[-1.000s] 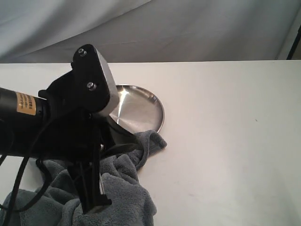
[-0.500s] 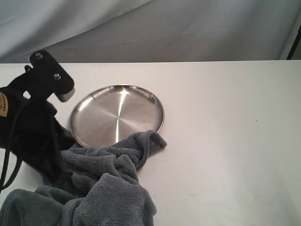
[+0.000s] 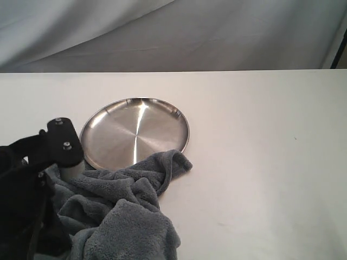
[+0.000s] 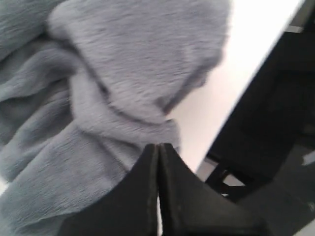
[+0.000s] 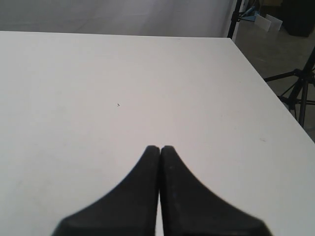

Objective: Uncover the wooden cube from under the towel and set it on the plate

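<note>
My left gripper (image 4: 158, 146) hangs just beside the towel (image 3: 127, 216) at the tabletop's near-left corner, jaws pressed together, empty. The wooden cube is unseen, presumably under it. My right gripper (image 5: 160, 147), also closed, is well apart.

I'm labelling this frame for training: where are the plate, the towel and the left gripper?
plate (image 3: 135, 132), exterior view, bare brushed centre of the dish
towel (image 3: 127, 219), exterior view, fluffy fold nearest the camera
left gripper (image 4: 158, 147), left wrist view, seam between the shut fingertips
</note>
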You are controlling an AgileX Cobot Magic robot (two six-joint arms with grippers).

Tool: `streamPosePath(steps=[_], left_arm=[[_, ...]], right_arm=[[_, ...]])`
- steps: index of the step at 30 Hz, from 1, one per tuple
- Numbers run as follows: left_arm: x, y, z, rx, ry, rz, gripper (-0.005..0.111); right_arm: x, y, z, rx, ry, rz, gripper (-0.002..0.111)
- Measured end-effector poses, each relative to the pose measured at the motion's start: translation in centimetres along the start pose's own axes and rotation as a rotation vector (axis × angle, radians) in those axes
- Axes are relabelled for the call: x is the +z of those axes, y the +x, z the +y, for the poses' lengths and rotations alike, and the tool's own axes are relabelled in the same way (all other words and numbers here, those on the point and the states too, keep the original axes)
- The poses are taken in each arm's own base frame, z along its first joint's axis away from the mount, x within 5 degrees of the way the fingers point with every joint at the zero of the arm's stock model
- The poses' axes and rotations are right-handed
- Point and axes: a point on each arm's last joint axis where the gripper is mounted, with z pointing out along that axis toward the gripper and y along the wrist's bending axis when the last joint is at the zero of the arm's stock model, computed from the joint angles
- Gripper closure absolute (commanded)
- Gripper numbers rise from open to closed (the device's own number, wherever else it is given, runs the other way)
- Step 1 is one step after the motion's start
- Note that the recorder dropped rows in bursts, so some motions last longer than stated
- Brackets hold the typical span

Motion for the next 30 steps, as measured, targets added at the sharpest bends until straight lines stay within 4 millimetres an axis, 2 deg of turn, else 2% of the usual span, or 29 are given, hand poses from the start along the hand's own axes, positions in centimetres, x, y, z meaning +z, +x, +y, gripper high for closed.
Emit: streamPosePath(steps=[5,9,12,17,30], left_arm=[[0.1,-1.0,-2.1,0.22,0.136,-0.087,0.106],[0.0,-2.6,-2.3,0.304,0.095,-0.255,0.106],[-0.3,-3.7,-1.6,0.301,0.006,-0.374,0.106],[-0.7,-4.6,-0.9,0.262,-0.084,-0.472,0.106],[-0.8,-4.5,0.6,0.221,-0.243,-0.439,0.106]], right_arm=[[0.0,0.0,0.0,0.0,0.0,0.0,0.108],[0.0,0.0,0.0,0.0,0.0,0.0,0.108],[0.0,0.0,0.0,0.0,0.0,0.0,0.108],[0.0,0.0,0.0,0.0,0.0,0.0,0.108],[0.0,0.0,0.0,0.0,0.0,0.0,0.108]])
